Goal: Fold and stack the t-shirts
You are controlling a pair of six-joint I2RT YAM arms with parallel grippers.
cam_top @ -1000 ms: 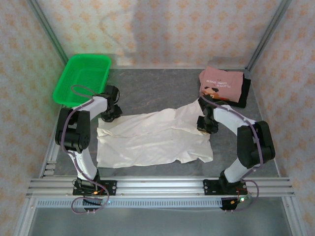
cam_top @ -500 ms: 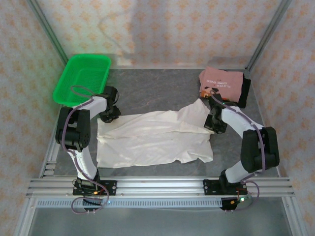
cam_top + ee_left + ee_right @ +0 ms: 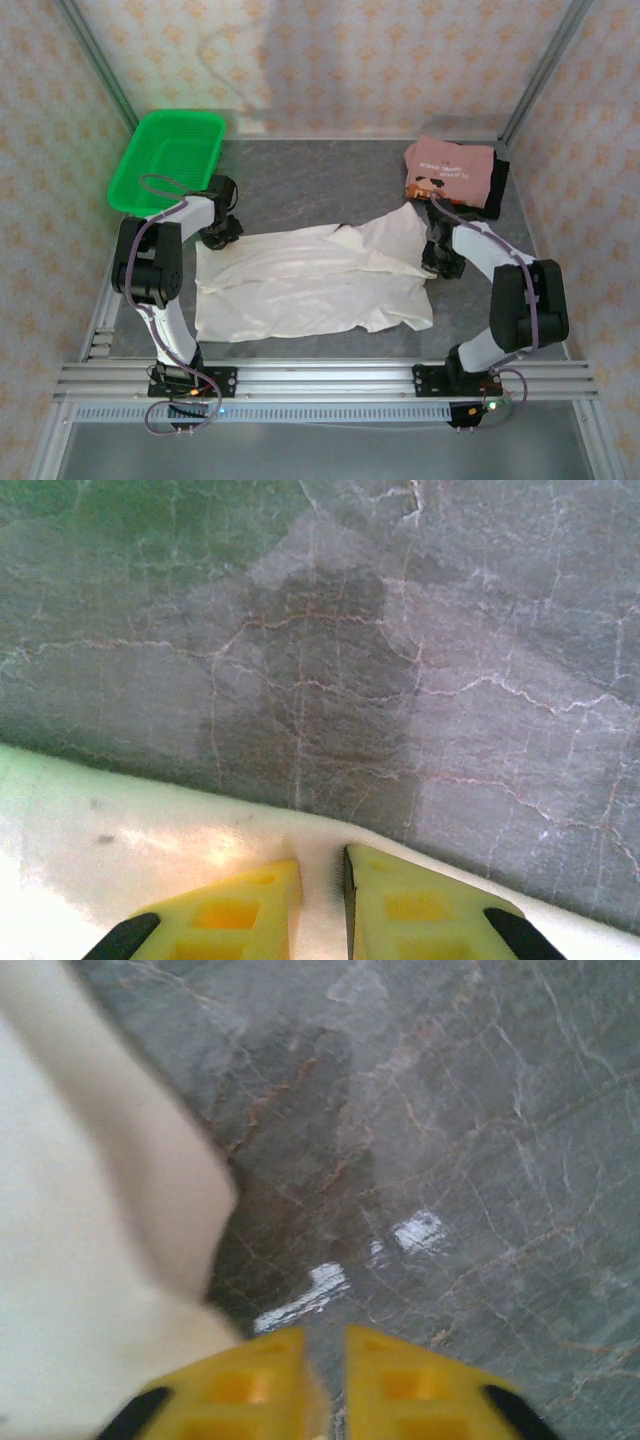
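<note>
Basket point(image 3: 170, 160) near left gripper point(image 3: 322, 865) pinched on cream t-shirt point(image 3: 310, 290); right gripper point(image 3: 325, 1335) slightly parted at its edge.

Matt cloth t-shirt point(image 3: 310, 290), glossy marbled table point(image 3: 320, 180)

A black cloth t-shirt point(image 3: 498, 188) is largely hidden under the folded dusty-pink printed t-shirt point(image 3: 450, 170), whose print is too small to be read. In the right wrist view, the large cream-white cloth t-shirt point(image 3: 90, 1220) is blurred and cut off by the left edge.
</note>
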